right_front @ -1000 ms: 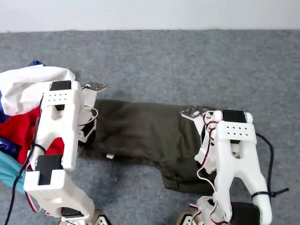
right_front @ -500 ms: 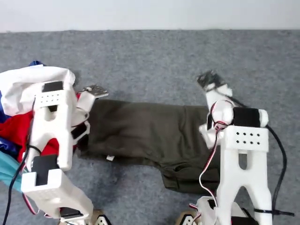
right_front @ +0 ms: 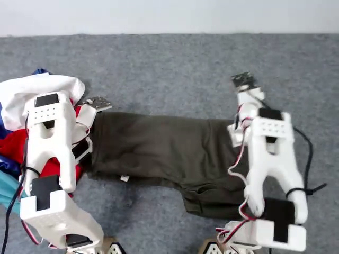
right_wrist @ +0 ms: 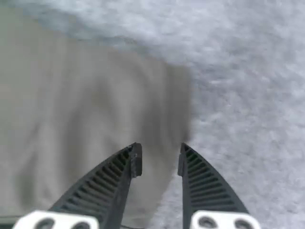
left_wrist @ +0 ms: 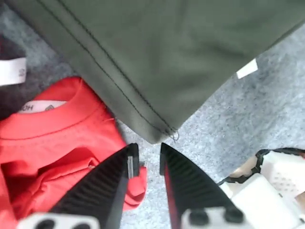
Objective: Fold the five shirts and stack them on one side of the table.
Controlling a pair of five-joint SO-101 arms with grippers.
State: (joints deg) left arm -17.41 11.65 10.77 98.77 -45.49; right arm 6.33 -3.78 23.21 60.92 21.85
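Olive shirt (right_front: 159,153) lies spread flat across the middle of the grey table (right_front: 175,63), partly folded, with its long side running from one arm to the other and a lower flap reaching toward the right arm's base. At its left end it meets a loose heap of other clothes, among them a red shirt (right_front: 11,144) with a white shirt (right_front: 32,91) on top. The left gripper (left_wrist: 148,155) hangs over that end, just short of the olive shirt's stitched corner. Its jaws stand a narrow slit apart with nothing between them. Bare table and an edge of the red shirt show in the gap, and the corner's hem sits just beyond the fingertips (left_wrist: 132,160). The red shirt's collar lies right beside this corner, partly tucked under the olive hem, and one black finger overlaps the red cloth, though whether it touches is hard to say from this angle. The right gripper (right_wrist: 159,155) is at the shirt's opposite end, raised above the cloth. Its jaws are parted wider and hold nothing. Its fingertips sit over the olive fabric close to the edge, with bare table just beside them.
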